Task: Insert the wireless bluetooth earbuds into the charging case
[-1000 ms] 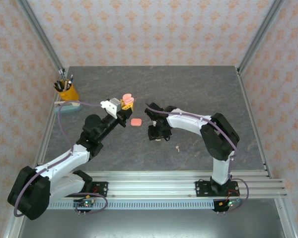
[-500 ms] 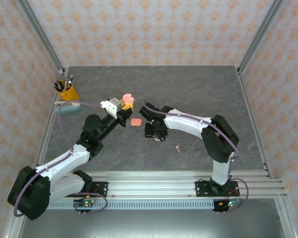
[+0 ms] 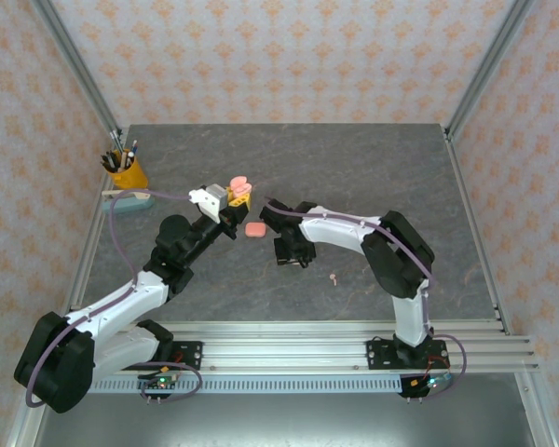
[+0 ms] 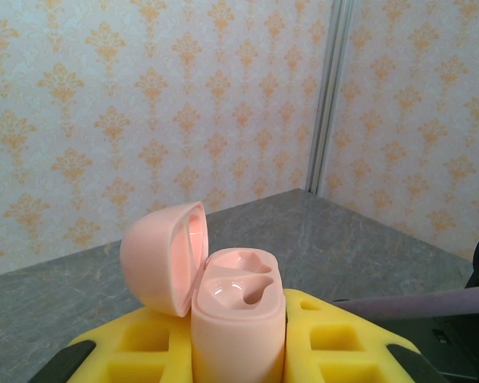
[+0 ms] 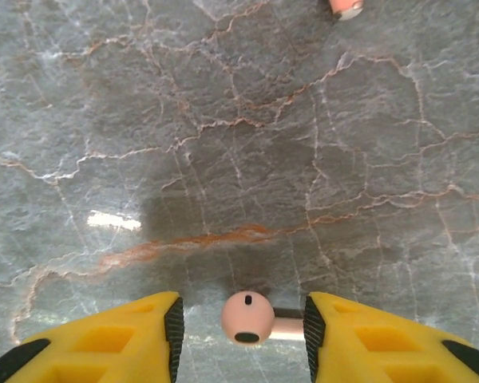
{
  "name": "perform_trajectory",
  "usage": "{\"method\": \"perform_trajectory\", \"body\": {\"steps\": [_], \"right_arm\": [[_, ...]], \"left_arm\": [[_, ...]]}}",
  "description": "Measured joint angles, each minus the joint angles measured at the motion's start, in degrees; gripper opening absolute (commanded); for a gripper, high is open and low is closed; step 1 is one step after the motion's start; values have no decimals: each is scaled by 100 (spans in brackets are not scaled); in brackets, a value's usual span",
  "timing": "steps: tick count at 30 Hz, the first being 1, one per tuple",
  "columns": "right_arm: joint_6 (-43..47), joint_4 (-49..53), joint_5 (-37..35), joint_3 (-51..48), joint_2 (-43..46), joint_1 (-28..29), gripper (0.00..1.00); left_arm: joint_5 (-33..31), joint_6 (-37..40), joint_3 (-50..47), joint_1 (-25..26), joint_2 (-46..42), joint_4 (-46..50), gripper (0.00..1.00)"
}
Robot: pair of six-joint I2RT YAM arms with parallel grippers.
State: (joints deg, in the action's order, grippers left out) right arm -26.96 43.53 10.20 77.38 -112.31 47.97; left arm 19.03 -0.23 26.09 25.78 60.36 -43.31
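My left gripper (image 4: pixel 239 361) (image 3: pixel 233 203) is shut on the pink charging case (image 4: pixel 238 319) (image 3: pixel 240 185) and holds it upright above the table. Its lid (image 4: pixel 164 257) is swung open to the left, and both sockets are empty. My right gripper (image 5: pixel 241 329) (image 3: pixel 289 251) is low over the table with its jaws open. A pale-pink earbud (image 5: pixel 247 316) lies on the table between its pads, its stem pointing at the right pad. A gap remains on the left side. Another earbud (image 3: pixel 334 277) lies loose to the right.
A second pink case (image 3: pixel 255 229), closed, lies on the table between the two grippers. A small pink piece (image 5: pixel 345 6) shows at the top edge of the right wrist view. A yellow pen cup (image 3: pixel 126 173) stands at the far left, with a pale block (image 3: pixel 127 201) beside it.
My right gripper has dipped and turned a little, and the arm's elbow has drawn in. The left arm and its case have not moved.
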Motion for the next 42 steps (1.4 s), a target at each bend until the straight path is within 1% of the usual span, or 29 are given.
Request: {"method": "perform_trajectory", "body": {"steps": [6, 12, 16, 27, 33, 42], "right_arm": [[26, 24, -46, 44, -74, 0, 40], [24, 31, -107, 44, -79, 0, 32], [24, 24, -122, 44, -79, 0, 26], [-7, 22, -120, 42, -59, 0, 15], [-55, -59, -94, -68, 46, -44, 14], [-201, -295, 72, -295, 505, -315, 14]], "left_arm": [[0, 0, 0, 0, 0, 24, 0], [0, 0, 0, 0, 0, 24, 0], [0, 0, 0, 0, 0, 24, 0], [0, -20, 0, 0, 0, 24, 0], [0, -42, 0, 0, 0, 24, 0], [0, -39, 0, 0, 0, 28, 0]]}}
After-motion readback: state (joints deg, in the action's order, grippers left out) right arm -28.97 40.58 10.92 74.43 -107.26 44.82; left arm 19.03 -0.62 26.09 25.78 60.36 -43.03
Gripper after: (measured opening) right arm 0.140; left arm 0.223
